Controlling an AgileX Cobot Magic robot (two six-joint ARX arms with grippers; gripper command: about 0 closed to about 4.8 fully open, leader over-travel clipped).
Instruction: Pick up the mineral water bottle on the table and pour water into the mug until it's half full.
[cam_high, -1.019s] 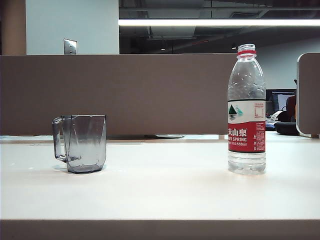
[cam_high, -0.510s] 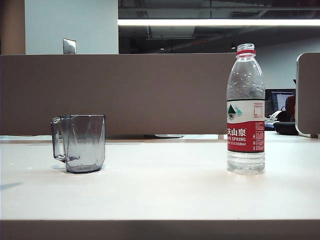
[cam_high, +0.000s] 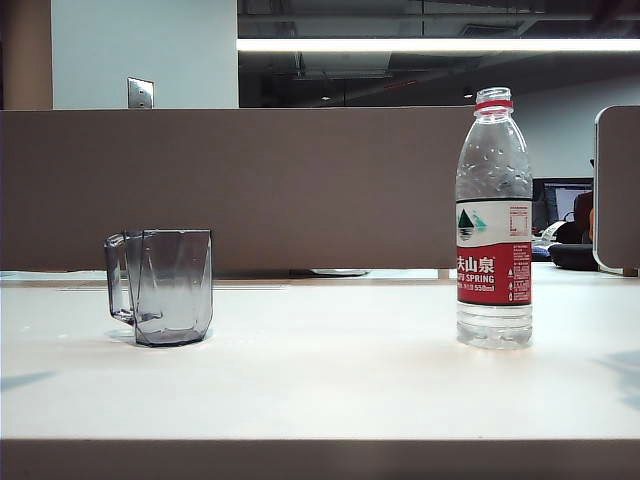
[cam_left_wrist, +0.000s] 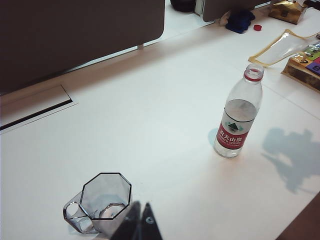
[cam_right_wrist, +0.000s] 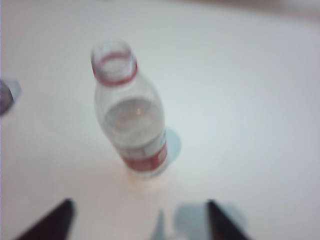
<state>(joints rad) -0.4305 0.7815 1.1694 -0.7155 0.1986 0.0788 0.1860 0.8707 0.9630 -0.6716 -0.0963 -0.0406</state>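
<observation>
A: What's new since a second ago?

B: Nearest, faint arm shadows have crept onto the table (cam_high: 320, 390) edges. The left gripper (cam_left_wrist: 139, 222) hovers back from the mug (cam_high: 160, 287), tips together. The right gripper (cam_right_wrist: 140, 220), jaws apart, hangs off to the side of the uncapped mineral water bottle (cam_high: 493, 220).

A: Contact yet?

B: Probably not; the right view is blurred. Bottle and mug stand upright, well apart, unmoved. The grasp looks next.

Open-plan office, brown desk partition (cam_high: 250, 185) behind the off-white bench (cam_high: 320, 385), long ceiling strip light (cam_high: 440, 45) under exposed ducts, computer monitor (cam_high: 563, 197) at a neighbouring desk, wall switch plate (cam_high: 140, 93), cable slot (cam_left_wrist: 35, 111) in the bench
</observation>
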